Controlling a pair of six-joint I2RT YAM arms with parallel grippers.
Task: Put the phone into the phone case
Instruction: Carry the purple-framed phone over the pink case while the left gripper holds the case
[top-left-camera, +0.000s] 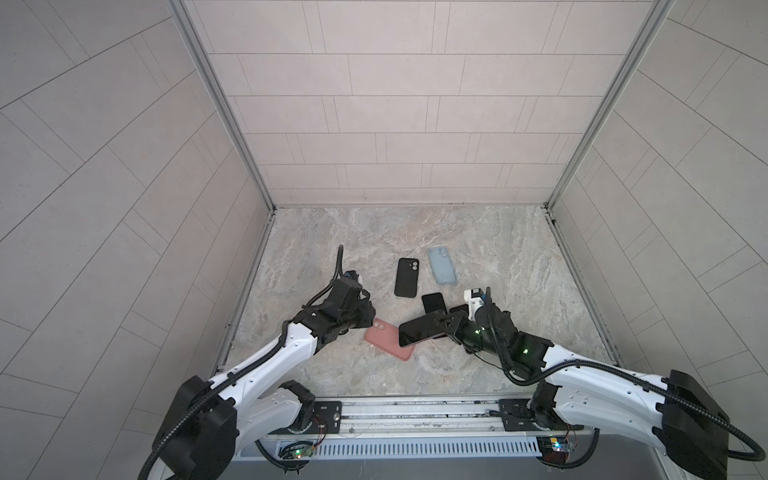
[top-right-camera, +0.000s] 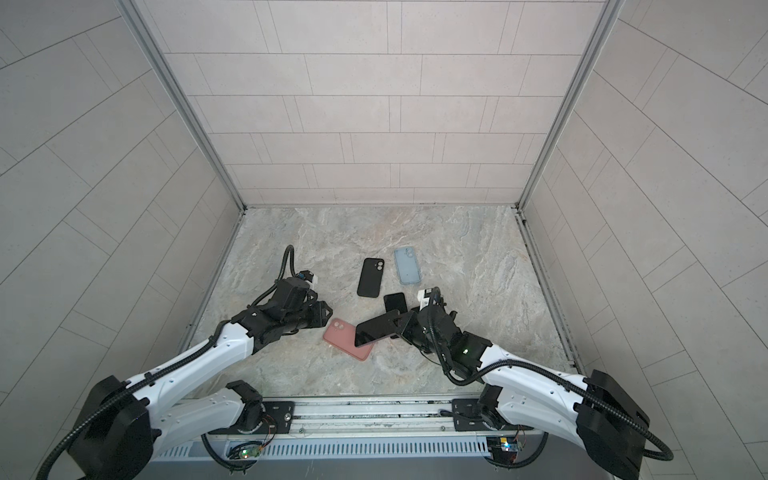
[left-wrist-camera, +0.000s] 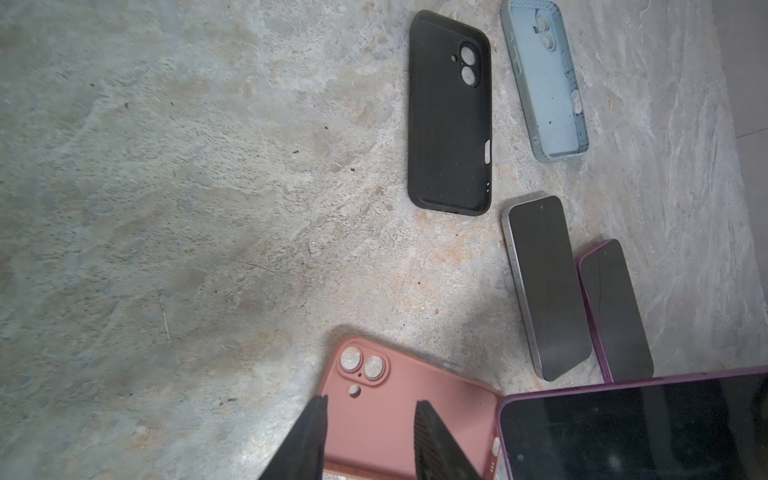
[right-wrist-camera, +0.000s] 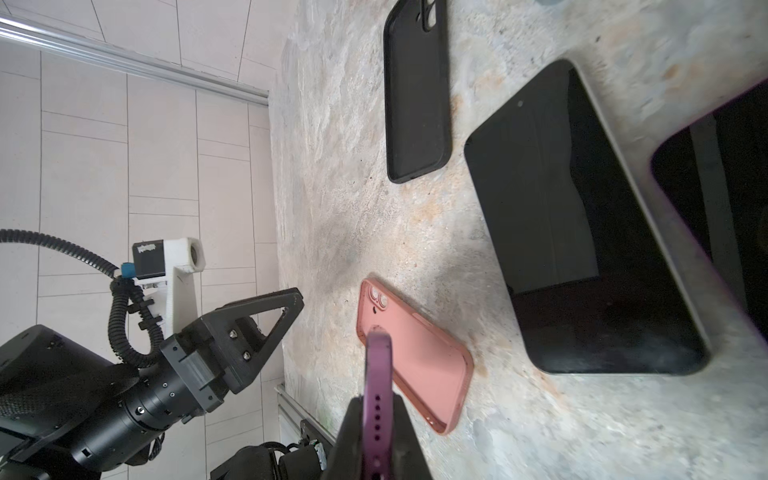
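While my right gripper (top-left-camera: 446, 324) is clamped tight on one short end of the purple phone (top-left-camera: 419, 330), nothing is seated yet. I judge the task about halfway: the phone is lifted and brought over, but not fitted. It hangs screen up and tilted, its free end above the pink case (top-left-camera: 384, 341) on the side away from the case's camera holes, and crosswise to it. I cannot tell whether it touches the case.

My left gripper (left-wrist-camera: 370, 403) waits at the camera-hole end of the pink case, its fingers (left-wrist-camera: 309, 436) apart and gripping nothing.

What I think is left is to turn the phone in line with the case, lower it in, and press the corners home while my left side steadies the case.

Beyond the pink case lie a black case (top-left-camera: 406, 277), a blue case (top-left-camera: 442, 266) and a silver phone (top-left-camera: 433, 303).
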